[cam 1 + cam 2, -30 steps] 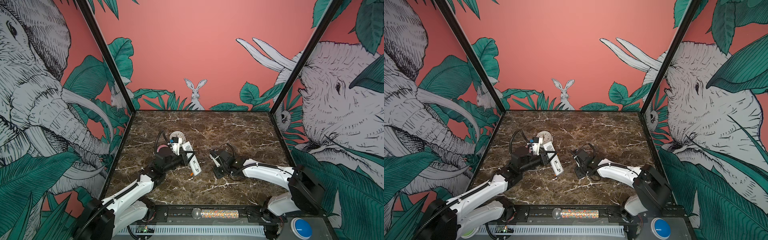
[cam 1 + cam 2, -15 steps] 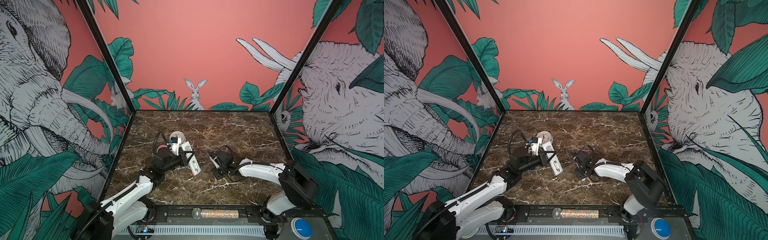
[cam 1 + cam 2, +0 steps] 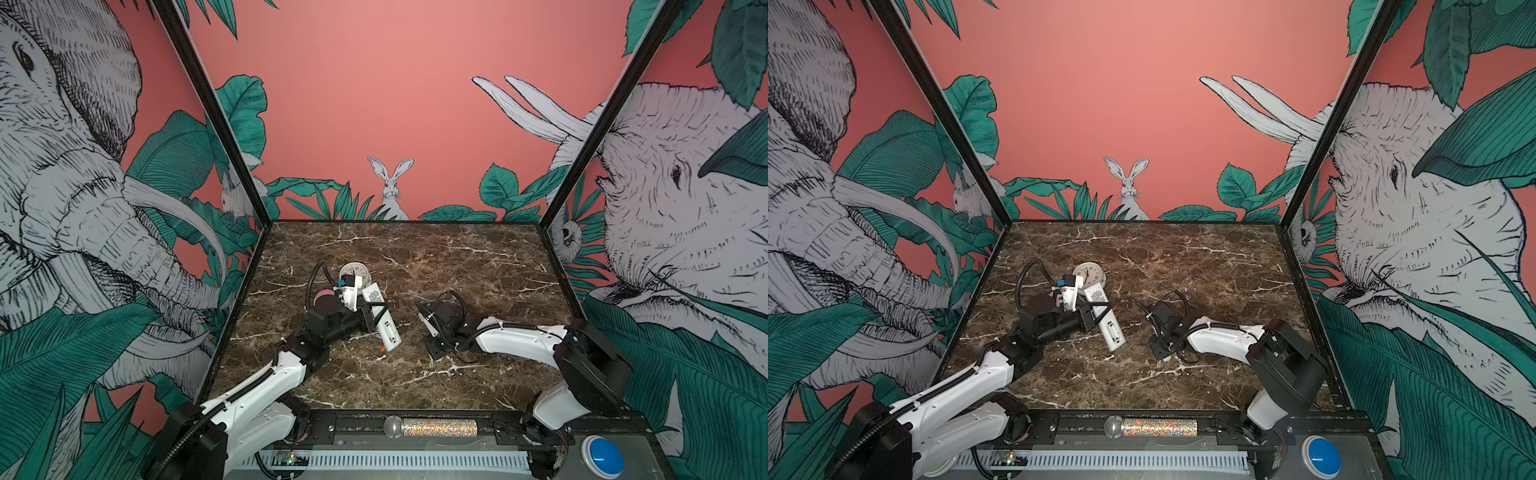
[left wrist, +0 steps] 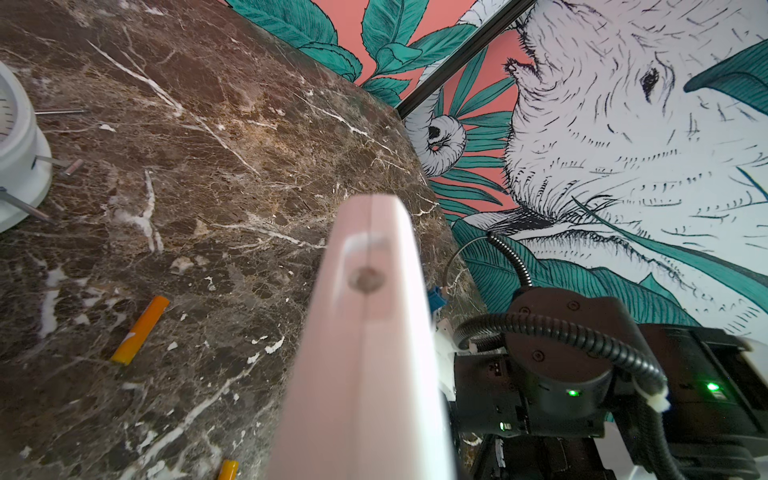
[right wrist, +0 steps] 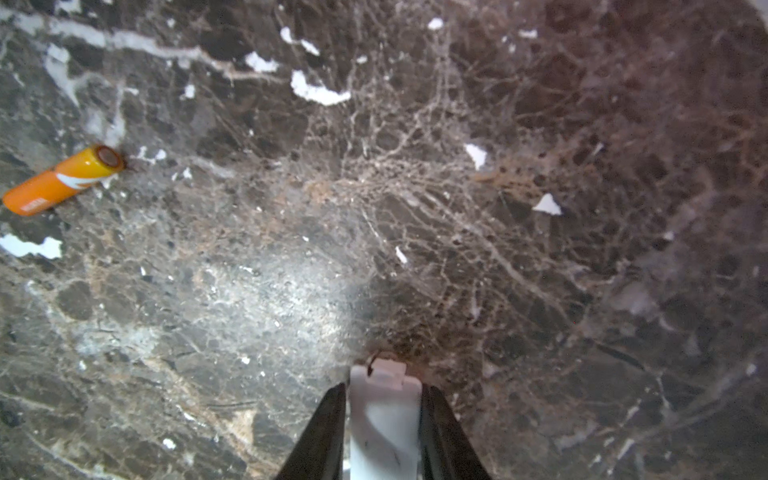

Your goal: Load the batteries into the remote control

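The remote control point(image 3: 384, 320) is a long white bar, back side up, tilted above the marble with my left gripper point(image 3: 371, 312) shut on its middle. In the left wrist view the remote control point(image 4: 365, 353) fills the middle as a blurred white edge and hides the jaws. Two orange batteries point(image 4: 140, 330) point(image 4: 227, 470) lie loose on the marble; one battery point(image 3: 382, 348) lies by the remote's near end. My right gripper point(image 5: 384, 388) points down at the table to the right of the remote, shut on a small white battery cover point(image 5: 384, 419) whose tip touches the marble. A battery point(image 5: 62, 179) lies well to its side.
A round white clock point(image 3: 355, 272) stands just behind the remote. A pink round thing point(image 3: 324, 297) sits behind my left wrist. A glittery microphone point(image 3: 432, 427) lies on the front rail, and a blue button point(image 3: 602, 455) is at the front right. Walls enclose three sides.
The right arm's elbow has swung inward and lower while its gripper stays in nearly the same spot over the marble. The left arm and the remote have not moved.
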Controlling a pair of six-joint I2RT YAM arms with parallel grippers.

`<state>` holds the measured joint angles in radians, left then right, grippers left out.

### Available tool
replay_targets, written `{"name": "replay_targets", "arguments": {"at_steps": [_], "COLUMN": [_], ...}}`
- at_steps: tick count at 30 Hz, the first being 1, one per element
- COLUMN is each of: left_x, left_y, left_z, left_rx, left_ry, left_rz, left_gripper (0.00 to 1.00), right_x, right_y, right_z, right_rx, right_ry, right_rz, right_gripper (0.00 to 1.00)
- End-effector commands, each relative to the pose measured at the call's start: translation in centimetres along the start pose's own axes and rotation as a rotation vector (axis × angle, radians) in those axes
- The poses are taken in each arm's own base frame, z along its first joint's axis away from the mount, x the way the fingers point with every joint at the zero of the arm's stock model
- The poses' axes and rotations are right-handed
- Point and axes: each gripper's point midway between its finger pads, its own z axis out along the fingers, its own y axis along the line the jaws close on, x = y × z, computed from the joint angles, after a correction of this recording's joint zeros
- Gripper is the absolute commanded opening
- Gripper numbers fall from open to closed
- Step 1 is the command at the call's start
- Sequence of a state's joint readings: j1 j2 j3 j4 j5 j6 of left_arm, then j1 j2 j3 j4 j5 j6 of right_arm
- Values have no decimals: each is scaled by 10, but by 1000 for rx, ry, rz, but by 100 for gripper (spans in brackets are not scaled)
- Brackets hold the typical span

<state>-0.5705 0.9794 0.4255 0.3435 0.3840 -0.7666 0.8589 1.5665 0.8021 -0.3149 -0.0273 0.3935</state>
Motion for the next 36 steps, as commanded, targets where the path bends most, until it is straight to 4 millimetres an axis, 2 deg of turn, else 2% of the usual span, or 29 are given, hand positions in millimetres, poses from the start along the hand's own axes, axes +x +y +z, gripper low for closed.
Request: {"name": "replay_targets", "arguments": {"at_steps": [1,7,24,28,33,36], "left_x": [-5,-5,-3,2,4,5], "left_y": [-6,-4,0,10,20,25], "left_z": [-5,-6,-6,-5,-7,-10], "left_rx": [22,17,6,-42,-72,-78], "left_ry": [-25,-28,-21,11,6,8], "left_rz": [21,23,7,-12,-35,-44], "left_gripper": [0,0,0,0,0,0], "right_x": [-2,-10,-31,-38,-45,-50], "right_y": [-2,0,5,8,21,36], "right_z": [-3,-14,-51,-57,-62,-62], "right_rx": [7,0,-11,-20,-52,-88], "right_ry": [-8,-34,-114,-131,-145,-168], "right_rz": [15,16,-42,-62,-100,-185], "right_gripper": [39,49,55,55,55,55]}}
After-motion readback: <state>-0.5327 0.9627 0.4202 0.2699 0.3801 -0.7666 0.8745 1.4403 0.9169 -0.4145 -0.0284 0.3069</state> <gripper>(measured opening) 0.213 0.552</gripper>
